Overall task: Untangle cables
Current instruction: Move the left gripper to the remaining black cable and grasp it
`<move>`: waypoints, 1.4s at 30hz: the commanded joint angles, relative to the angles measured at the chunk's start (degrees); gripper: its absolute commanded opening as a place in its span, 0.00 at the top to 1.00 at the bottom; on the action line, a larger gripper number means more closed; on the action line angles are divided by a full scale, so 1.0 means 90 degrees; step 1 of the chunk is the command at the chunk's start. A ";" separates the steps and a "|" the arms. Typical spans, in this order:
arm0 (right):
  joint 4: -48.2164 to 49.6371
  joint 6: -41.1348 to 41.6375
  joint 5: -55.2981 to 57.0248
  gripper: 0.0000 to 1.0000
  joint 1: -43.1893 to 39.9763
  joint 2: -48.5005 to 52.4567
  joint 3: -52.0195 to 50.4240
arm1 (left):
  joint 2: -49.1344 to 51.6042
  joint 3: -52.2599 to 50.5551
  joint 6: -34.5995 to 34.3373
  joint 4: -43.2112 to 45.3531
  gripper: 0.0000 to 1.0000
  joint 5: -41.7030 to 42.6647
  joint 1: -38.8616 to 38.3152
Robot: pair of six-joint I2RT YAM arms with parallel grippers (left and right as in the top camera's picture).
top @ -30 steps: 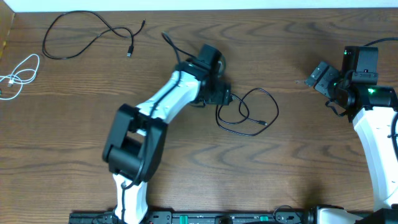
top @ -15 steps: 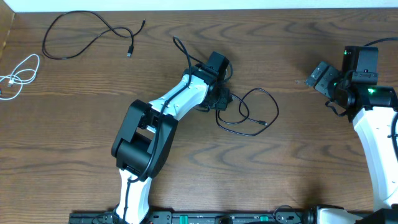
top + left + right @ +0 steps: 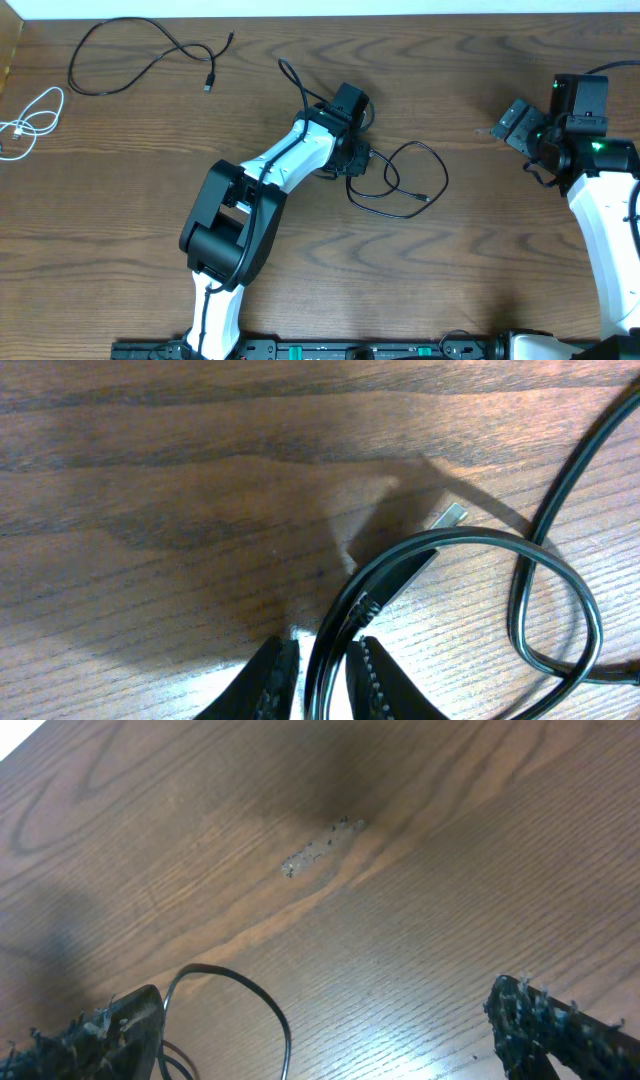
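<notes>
One black cable (image 3: 445, 180) lies in loose loops at the table's middle. My left gripper (image 3: 358, 158) is at its left end. In the left wrist view the cable (image 3: 470, 535) runs between the two pads, and the gripper (image 3: 323, 650) is closing on it. The cable's metal plug tip (image 3: 455, 515) rests on the wood just beyond. A second black cable (image 3: 180, 48) sprawls at the far left back, apart from the others. The white cable (image 3: 30, 125) is coiled at the left edge. My right gripper (image 3: 515, 125) stands open at the far right over bare wood (image 3: 325, 1015).
The left arm's white links (image 3: 240, 200) stretch diagonally across the table's centre. The looped black cable on the table curls into the right wrist view. A pale scuff (image 3: 320, 850) marks the wood ahead of the right gripper.
My left gripper lowered to the cable's end and its jaws began to close around the black cable. The right arm stayed still.
</notes>
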 commanded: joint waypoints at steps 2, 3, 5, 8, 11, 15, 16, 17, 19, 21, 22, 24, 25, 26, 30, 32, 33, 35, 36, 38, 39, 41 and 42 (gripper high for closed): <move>-0.0002 -0.0017 0.0073 0.01 -0.0007 0.0007 0.0022 | -0.0095 -0.0024 -0.0017 -0.0044 0.77 -0.0002 0.0002; -0.0002 -0.0017 0.0073 0.01 -0.0007 0.0007 0.0022 | -0.0146 -0.0024 -0.0015 -0.0063 0.77 0.0034 0.0002; -0.0002 -0.0017 0.0073 0.01 -0.0007 0.0007 0.0022 | -0.0311 -0.0024 -0.0017 -0.0121 0.77 0.0100 0.0002; -0.0002 -0.0017 0.0073 0.01 -0.0007 0.0007 0.0022 | -0.0398 -0.0024 -0.0017 -0.0243 0.77 0.0109 0.0002; -0.0002 -0.0017 0.0075 0.01 -0.0007 0.0007 0.0022 | -0.0398 -0.0024 -0.0012 -0.0447 0.77 0.0104 0.0002; -0.0005 -0.0019 0.0073 0.01 -0.0007 0.0007 0.0022 | -0.0398 -0.0027 -0.0010 -0.0600 0.78 0.0104 0.0002; -0.0002 -0.0017 0.0073 0.01 -0.0007 0.0007 0.0022 | -0.0398 -0.0027 -0.0010 -0.0614 0.78 0.0104 0.0002; -0.0002 -0.0017 0.0073 0.01 -0.0007 0.0007 0.0022 | -0.0398 -0.0029 -0.0010 -0.0622 0.78 0.0104 0.0002; -0.0002 -0.0017 0.0073 0.01 -0.0007 0.0007 0.0022 | -0.0391 -0.0056 -0.0010 -0.0612 0.78 0.0102 0.0002; -0.0002 -0.0017 0.0073 0.01 -0.0007 0.0007 0.0022 | -0.0347 -0.0078 -0.0010 -0.0614 0.78 0.0104 0.0002; -0.0002 -0.0017 0.0073 0.01 -0.0007 0.0007 0.0022 | -0.0333 -0.0100 -0.0010 -0.0619 0.78 0.0107 0.0000; -0.0002 -0.0017 0.0073 0.01 -0.0007 0.0007 0.0022 | -0.0323 -0.0202 -0.0010 -0.0610 0.78 0.0104 -0.0017; -0.0002 -0.0017 0.0073 0.01 -0.0007 0.0007 0.0022 | -0.0323 -0.0255 -0.0010 -0.0605 0.78 0.0100 -0.0015; -0.0002 -0.0017 0.0073 0.01 -0.0007 0.0007 0.0022 | -0.0323 -0.0296 -0.0007 -0.0593 0.78 0.0010 -0.0007; -0.0002 -0.0017 0.0073 0.01 -0.0007 0.0007 0.0022 | -0.0323 -0.0301 -0.0007 -0.0563 0.78 -0.0209 -0.0002; -0.0002 -0.0017 0.0073 0.01 -0.0007 0.0007 0.0022 | -0.0308 -0.0301 -0.0007 -0.0539 0.78 -0.0209 -0.0002; -0.0002 -0.0017 0.0073 0.01 -0.0007 0.0007 0.0022 | -0.0296 -0.0301 -0.0005 -0.0539 0.78 -0.0209 -0.0002; -0.0002 -0.0017 0.0073 0.01 -0.0007 0.0007 0.0022 | -0.0257 -0.0301 0.0017 -0.0544 0.78 -0.0265 -0.0002; -0.0002 -0.0017 0.0073 0.01 -0.0007 0.0007 0.0022 | -0.0231 -0.0311 0.0015 -0.0549 0.78 -0.0413 0.0000; -0.0002 -0.0017 0.0073 0.01 -0.0007 0.0007 0.0022 | -0.0187 -0.0313 0.0012 -0.0590 0.78 -0.0692 -0.0002; -0.0002 -0.0017 0.0073 0.01 -0.0007 0.0007 0.0022 | -0.0165 -0.0313 0.0015 -0.0600 0.78 -0.0736 0.0000; -0.0002 -0.0017 0.0073 0.01 -0.0007 0.0007 0.0022 | -0.0153 -0.0316 0.0015 -0.0634 0.78 -0.0755 0.0005; -0.0002 -0.0017 0.0073 0.01 -0.0007 0.0007 0.0022 | -0.0153 -0.0316 0.0015 -0.0636 0.78 -0.0763 0.0005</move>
